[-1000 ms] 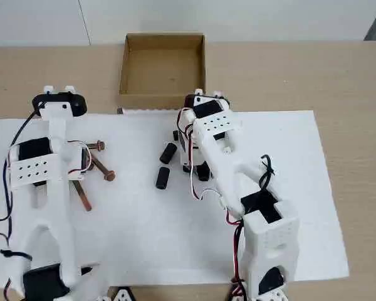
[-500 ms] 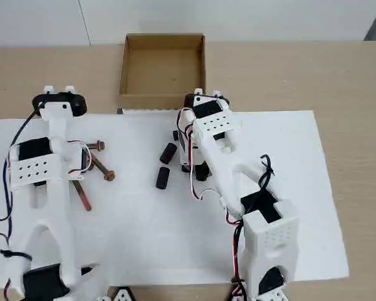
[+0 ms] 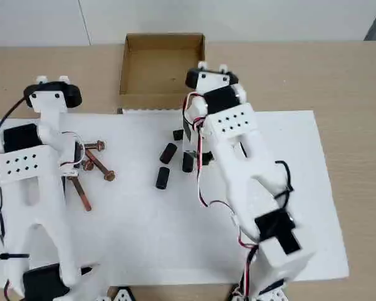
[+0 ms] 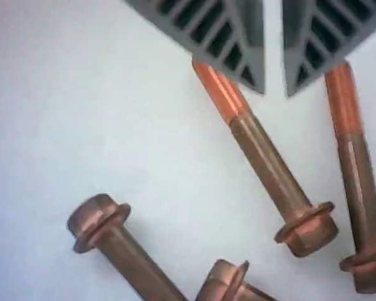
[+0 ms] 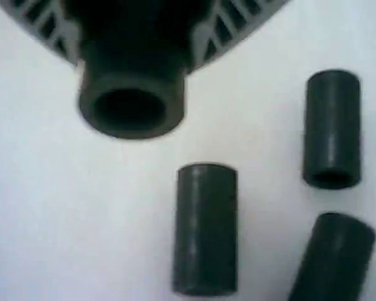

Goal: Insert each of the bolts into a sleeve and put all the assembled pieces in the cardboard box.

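Note:
Several copper bolts [image 3: 100, 166] lie on the white sheet beside my left arm. In the left wrist view my left gripper [image 4: 274, 91] hangs over two bolt shanks [image 4: 263, 163], its fingers [image 4: 238, 37] nearly together with a thin slit and nothing between them. My right gripper [image 3: 189, 160] is shut on a black sleeve [image 5: 131, 103], held just above the sheet with its open end towards the wrist camera. Four more black sleeves [image 5: 207, 229] lie loose beside it, seen from above near the middle of the sheet [image 3: 168, 152]. The cardboard box [image 3: 130, 69] stands at the back.
The white sheet [image 3: 175, 232] covers most of the wooden table [image 3: 351, 75]. The two arm bases stand at the front edge. Cables hang along both arms.
The right arm has stretched farther towards the box and carried its sleeve slightly right and back. The left arm has shifted left and back above the bolts.

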Available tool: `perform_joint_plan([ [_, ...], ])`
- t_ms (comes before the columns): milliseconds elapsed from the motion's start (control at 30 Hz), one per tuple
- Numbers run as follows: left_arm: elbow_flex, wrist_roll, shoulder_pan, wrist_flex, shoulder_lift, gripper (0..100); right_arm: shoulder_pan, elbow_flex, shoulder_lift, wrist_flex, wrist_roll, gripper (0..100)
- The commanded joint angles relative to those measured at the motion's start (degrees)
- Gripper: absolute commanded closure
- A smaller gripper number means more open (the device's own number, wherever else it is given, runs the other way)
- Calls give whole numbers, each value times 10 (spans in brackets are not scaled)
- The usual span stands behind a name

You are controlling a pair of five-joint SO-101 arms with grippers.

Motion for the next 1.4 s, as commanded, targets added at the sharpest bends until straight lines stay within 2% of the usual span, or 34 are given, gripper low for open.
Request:
perform_joint_plan([
  [0,-27,4,-2,19,-1,989,25,31,-65,6,17,997],
  [267,-30,-2,-47,15,25,977,150,154,-126,3,39,996],
  [500,-54,-53,-104,-11,105,968,220,185,-164,0,81,996],
  [733,-72,-92,-113,-25,164,967,223,185,-174,2,87,996],
  [833,-70,-105,-114,-54,197,964,222,185,-171,0,87,996],
  [1000,-70,-105,-113,-97,228,906,222,185,-169,0,87,996],
  [1367,-65,-105,-110,-136,244,901,222,186,-168,0,84,996],
])
